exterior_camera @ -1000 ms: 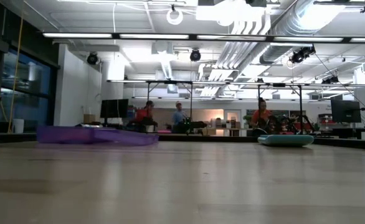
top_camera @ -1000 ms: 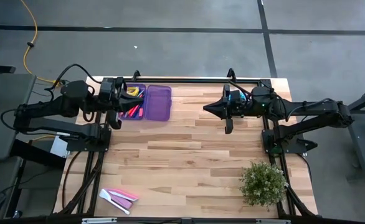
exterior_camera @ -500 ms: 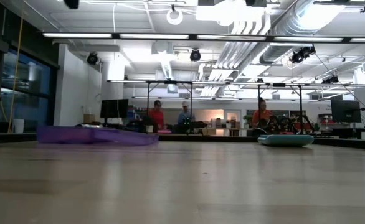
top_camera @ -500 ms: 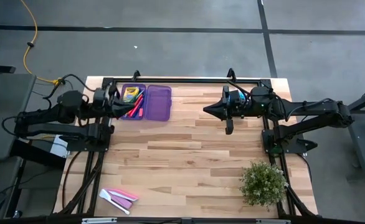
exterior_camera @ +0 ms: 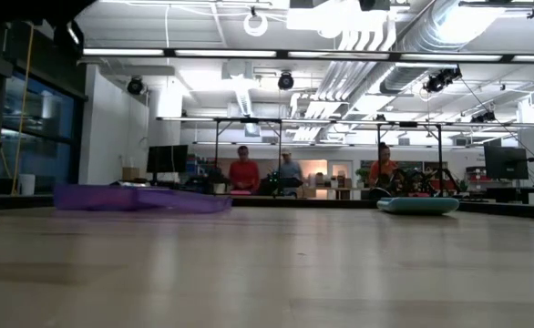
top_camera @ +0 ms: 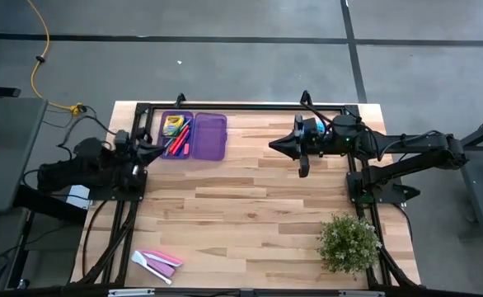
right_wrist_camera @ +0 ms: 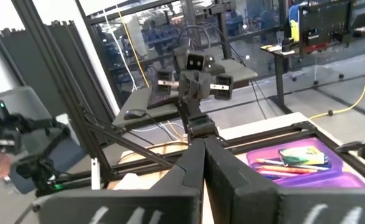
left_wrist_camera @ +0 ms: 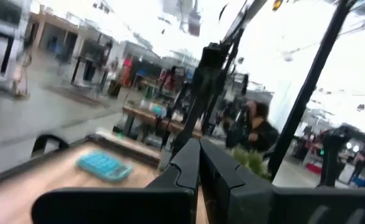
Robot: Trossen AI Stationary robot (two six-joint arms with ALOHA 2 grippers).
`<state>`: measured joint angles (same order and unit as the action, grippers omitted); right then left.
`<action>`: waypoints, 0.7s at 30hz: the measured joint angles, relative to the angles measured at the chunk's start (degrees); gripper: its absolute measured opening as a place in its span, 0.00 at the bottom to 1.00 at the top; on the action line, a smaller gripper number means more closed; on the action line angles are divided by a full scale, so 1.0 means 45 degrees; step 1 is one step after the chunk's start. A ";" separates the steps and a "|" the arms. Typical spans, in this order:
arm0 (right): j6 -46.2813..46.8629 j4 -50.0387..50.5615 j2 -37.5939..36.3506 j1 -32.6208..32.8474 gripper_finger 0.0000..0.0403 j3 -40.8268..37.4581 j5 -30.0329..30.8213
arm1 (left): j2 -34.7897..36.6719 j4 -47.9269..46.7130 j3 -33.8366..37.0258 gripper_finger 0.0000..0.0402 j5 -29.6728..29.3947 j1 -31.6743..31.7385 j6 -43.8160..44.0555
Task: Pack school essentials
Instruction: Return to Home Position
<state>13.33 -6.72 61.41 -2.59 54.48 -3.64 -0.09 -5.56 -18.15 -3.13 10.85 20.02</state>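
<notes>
1. left hand (top_camera: 147, 151) clenched on nothing, at the tabletop's (top_camera: 250, 214) left edge, just beside the purple box (top_camera: 211, 137).
2. right hand (top_camera: 276, 144) clenched, empty, over the right half.
3. crayon box (top_camera: 172, 124) and pens (top_camera: 178, 142) lie inside the box.
4. risk: pink-white pieces (top_camera: 157, 261), possibly stationery, get left out at the corner.
</notes>
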 joint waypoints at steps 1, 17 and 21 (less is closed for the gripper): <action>0.0141 0.0000 0.0000 0.0000 0.00 0.0000 0.0000 | -0.0045 0.0027 0.0191 0.00 -0.0018 0.0000 0.0111; 0.0837 -0.0277 0.0000 0.0000 0.00 0.0000 0.0019 | -0.0026 0.2303 0.3249 0.00 0.0091 0.0000 0.0881; 0.0837 -0.0285 0.0000 0.0000 0.00 0.0000 0.0026 | -0.0056 0.2247 0.3891 0.00 -0.0189 0.0000 0.1372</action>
<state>17.10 -8.00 61.41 -2.59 54.48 -3.52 -0.34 4.55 -0.64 -3.98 10.85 26.19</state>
